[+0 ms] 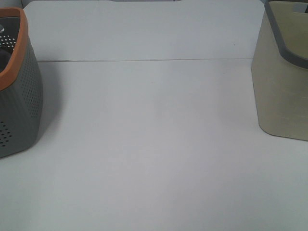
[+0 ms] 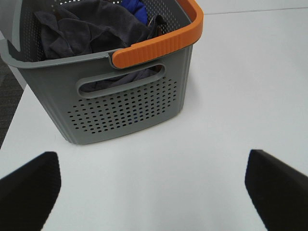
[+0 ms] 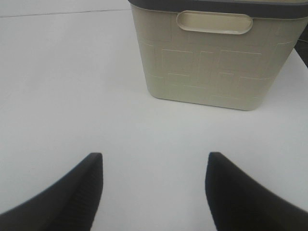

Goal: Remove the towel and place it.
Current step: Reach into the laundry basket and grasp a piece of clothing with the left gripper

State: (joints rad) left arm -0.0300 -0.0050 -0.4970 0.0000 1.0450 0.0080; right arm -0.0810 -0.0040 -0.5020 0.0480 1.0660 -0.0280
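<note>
Left tool [image 2: 153, 166]: jaws set wide. Its two dark fingers [image 2: 29, 187] stand at opposite edges of the wrist view, with bare bench [image 2: 159, 159] showing between them. The tool hangs above the bench, short of the basket [image 2: 126, 111] and clear of it.

Basket: grey, perforated walls, a slot handle in the wall nearest the tool, an orange rim [image 2: 161, 44] over part of the top edge. It stands upright on the bench. In the high view the basket [image 1: 21, 96] sits at the left edge, partly cut off.

Towel [image 2: 91, 26]: dark cloth, bunched inside the basket and visible again through the slot handle. Whether the dark mass is one piece or several cannot be told from this angle. A blue cloth [image 2: 134, 6] lies beside it, at the basket's far side.

Right tool [image 3: 155, 159]: jaws part open, bare bench between them. It hangs above the bench, facing the bin [image 3: 207, 67] and apart from it.

Bin: beige, solid patterned walls, dark rim, slot handle. In the high view the bin [image 1: 284, 91] stands at the right edge, well apart from the basket.
</note>
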